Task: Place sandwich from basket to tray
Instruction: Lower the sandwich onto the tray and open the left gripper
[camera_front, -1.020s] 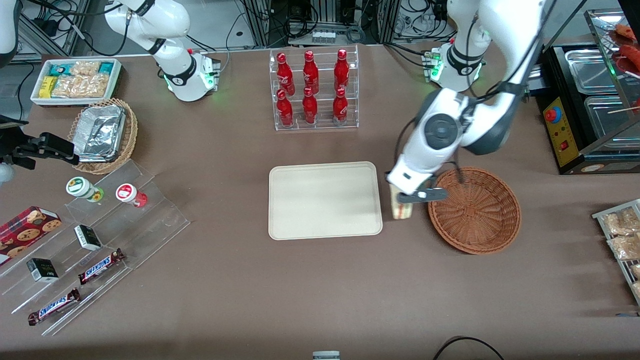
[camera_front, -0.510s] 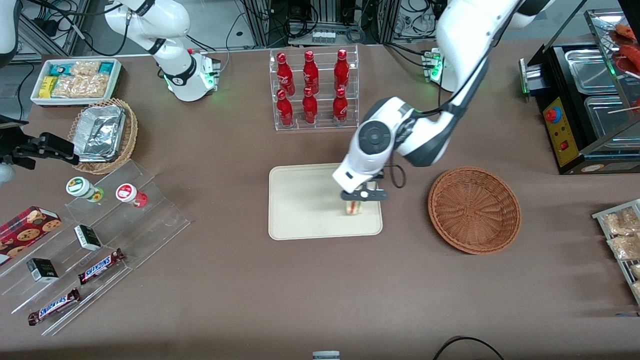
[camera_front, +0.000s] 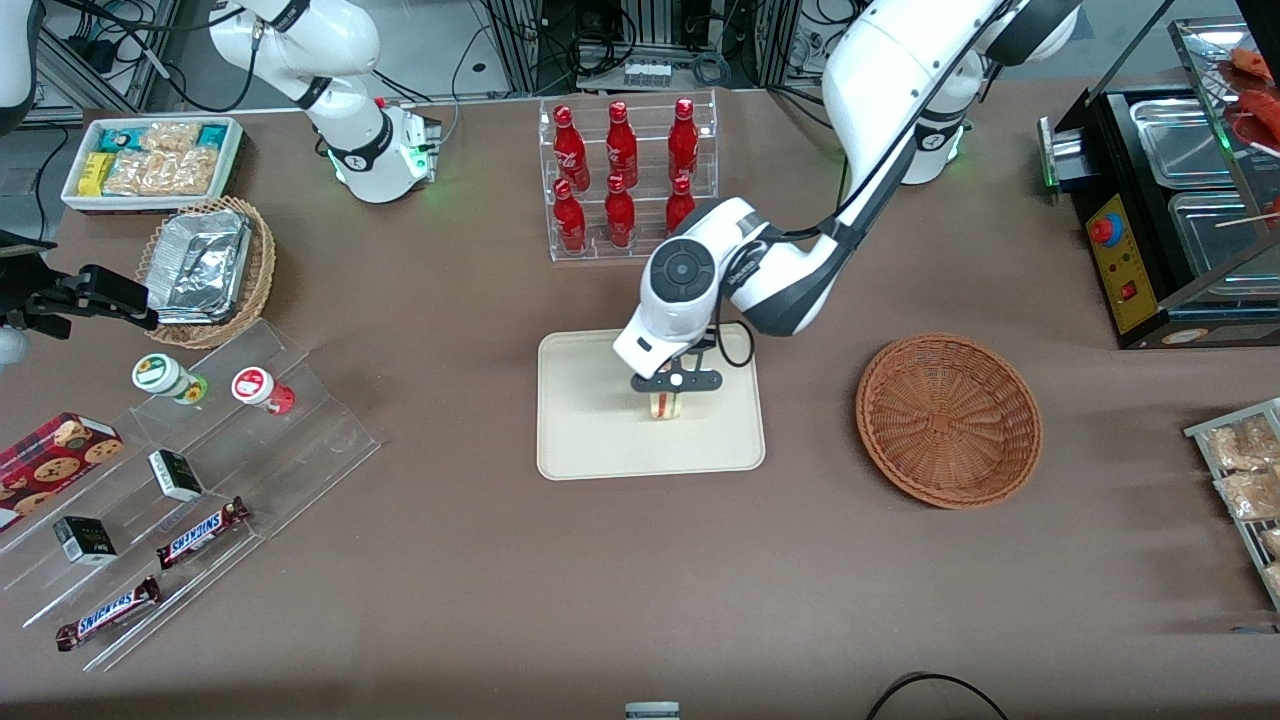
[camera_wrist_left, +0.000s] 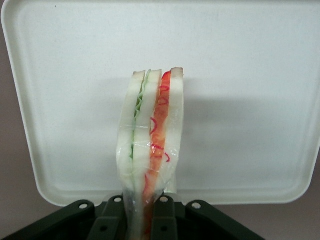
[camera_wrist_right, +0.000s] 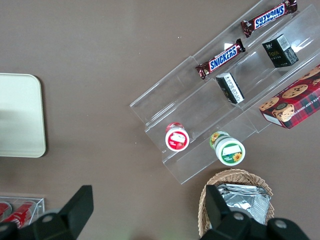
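Gripper (camera_front: 672, 381) of the left arm hangs over the tray, clamped on the upper end of the sandwich, which points down toward the tray floor.

Brown cloth-covered table (camera_front: 500, 560) carries everything. Flat cream-beige rectangular tray with rounded corners (camera_front: 590, 420) sits mid-table; the round reddish-brown woven wicker basket (camera_front: 948, 420) stands apart from it, toward the working arm's end, with nothing visible inside. Small triangular wedge sandwich of pale bread with red-orange and green filling (camera_wrist_left: 150, 145), film-wrapped, is over the tray's middle, well inside its rim.

Step in hand, judged: lower and release. Descend straight until the wedge's tip bears on the tray floor, then open slowly; it will likely tip onto a flat face, so keep it clear of the rim.
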